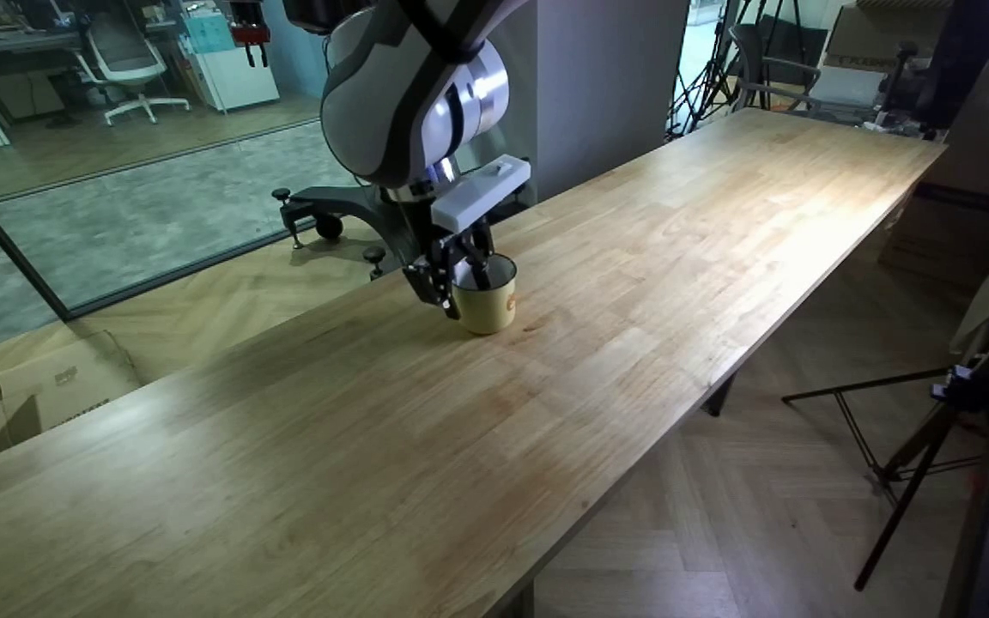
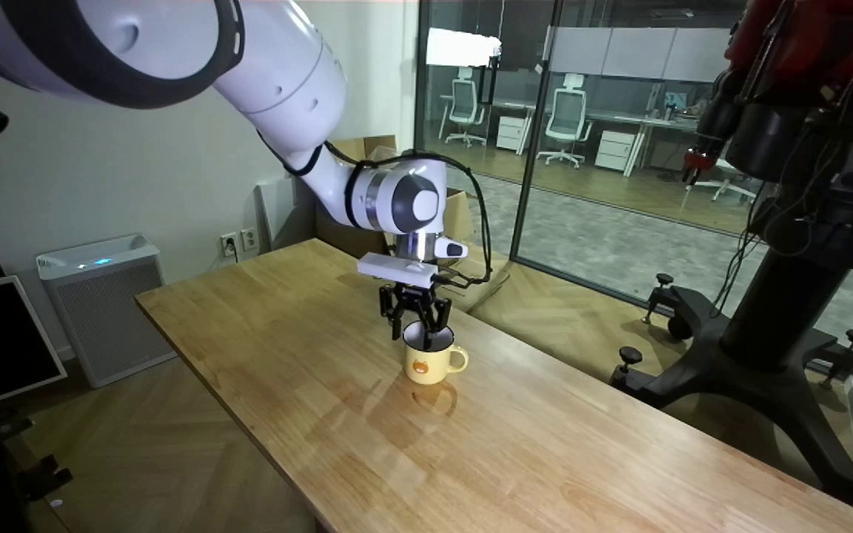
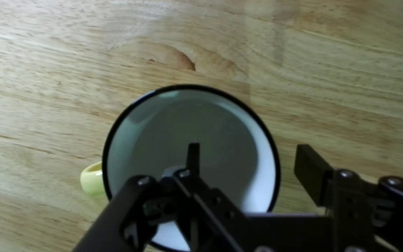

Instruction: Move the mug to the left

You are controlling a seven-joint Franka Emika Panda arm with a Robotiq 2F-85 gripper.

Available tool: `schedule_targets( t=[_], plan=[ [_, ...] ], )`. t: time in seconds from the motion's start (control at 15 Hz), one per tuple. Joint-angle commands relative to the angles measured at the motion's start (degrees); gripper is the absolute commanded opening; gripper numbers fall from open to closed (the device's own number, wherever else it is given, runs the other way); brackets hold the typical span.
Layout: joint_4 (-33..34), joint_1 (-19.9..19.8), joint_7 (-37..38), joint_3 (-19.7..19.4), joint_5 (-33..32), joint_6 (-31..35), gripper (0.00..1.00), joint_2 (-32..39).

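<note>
Find the mug upright on the wooden counter, close to the long edge facing the glass wall in both exterior views. See pale yellow outside and whitish inside, with a black rim in the wrist view and a small orange print on the side in an exterior view. Note the handle jutting out on the left in the wrist view.

Just over the mug, find the hand pointing down, with fingers apart: one tip inside the mouth of the mug, the other outside, and a stretch of rim between the two. See a gap between the outer finger and the mug in the wrist view; cannot tell about contact on the inner finger.

Above, make out a white bar-shaped housing at the wrist, a black cable looping beside it, and the pale arm with black bands, reaching in from the upper left in an exterior view.

Farther out, spot a red and black robot on a wheeled base, well apart from the mug, and office chairs beyond the glass wall. Around the counter, see cardboard boxes, a white appliance and a black tripod.
</note>
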Motion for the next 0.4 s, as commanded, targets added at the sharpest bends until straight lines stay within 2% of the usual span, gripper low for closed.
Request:
schedule_targets(
  t=[0.0, 0.13, 0.2, 0.33],
  plan=[
    [-5.54, 1.32, 3.77, -1.52, -1.37, 1.78, 0.99, -5.1],
    [-6.87, 0.88, 2.42, -0.71, -1.15, 0.54, 1.0, -6.77],
    [-2.33, 0.21, 1.4, -0.3, -0.87, 0.75, 0.97, -2.74],
    [-3.82, 0.29, 1.4, -0.21, -0.89, 0.69, 1.0, -4.27]
  ],
)
